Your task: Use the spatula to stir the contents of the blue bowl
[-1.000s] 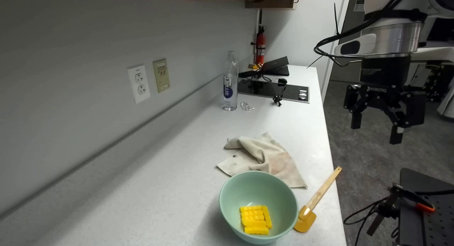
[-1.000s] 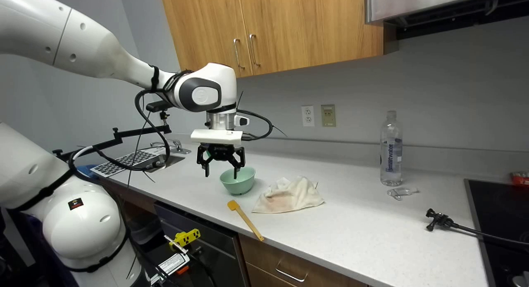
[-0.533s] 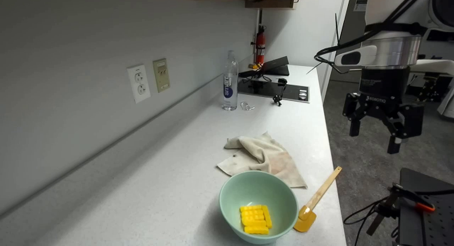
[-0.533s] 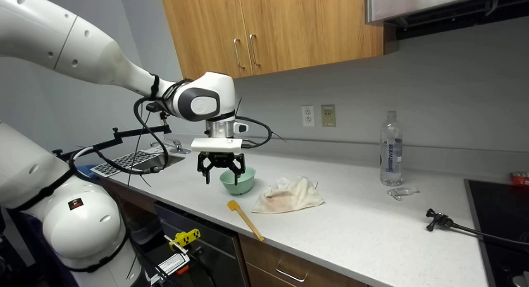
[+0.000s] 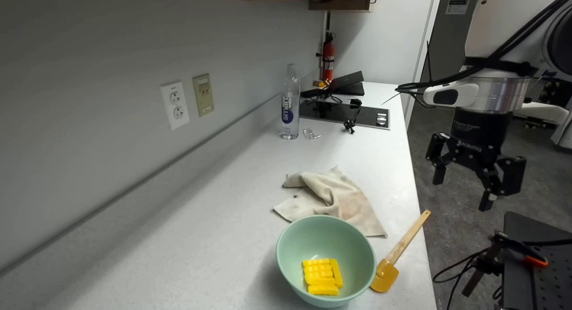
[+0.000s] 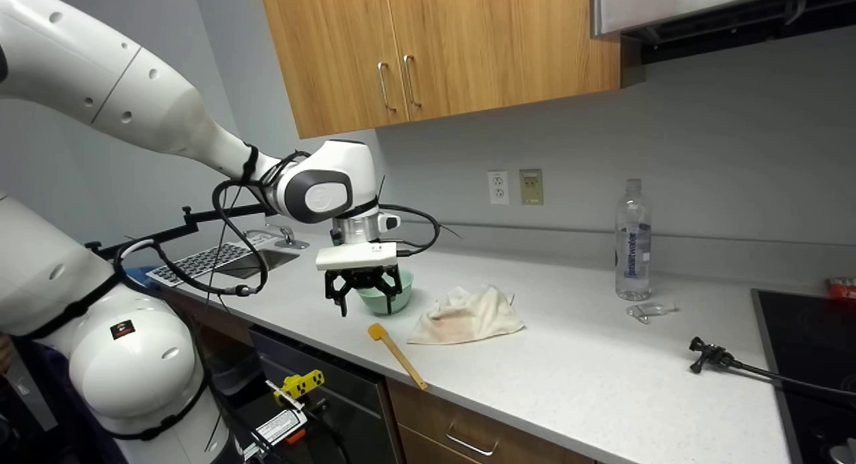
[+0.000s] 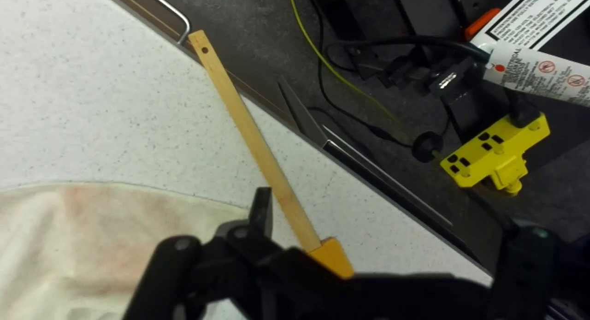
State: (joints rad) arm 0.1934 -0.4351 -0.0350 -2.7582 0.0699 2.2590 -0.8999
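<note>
The spatula, with a wooden handle and orange-yellow head, lies on the counter by its front edge in both exterior views [image 5: 405,239] [image 6: 400,358]. It also shows in the wrist view [image 7: 251,131], its head partly hidden behind the gripper. The pale green-blue bowl [image 5: 321,238] stands beside the spatula head and holds several yellow pieces [image 5: 320,278]. In an exterior view the bowl [image 6: 406,292] is partly behind the gripper. My gripper [image 5: 462,190] [image 6: 366,308] is open and empty, above spatula height near the counter's front edge. In the wrist view its fingers [image 7: 392,214] stand wide apart.
A crumpled beige cloth [image 5: 330,198] lies beside the bowl and spatula. A water bottle [image 5: 290,106] stands further along by the wall, near a cooktop [image 6: 812,364]. Wooden cabinets [image 6: 455,49] hang above. A yellow power strip [image 7: 498,149] is below the counter edge.
My gripper has moved down, open throughout, and is slightly more tilted now. In an exterior view it now covers part of the bowl. The spatula, bowl and cloth have not moved.
</note>
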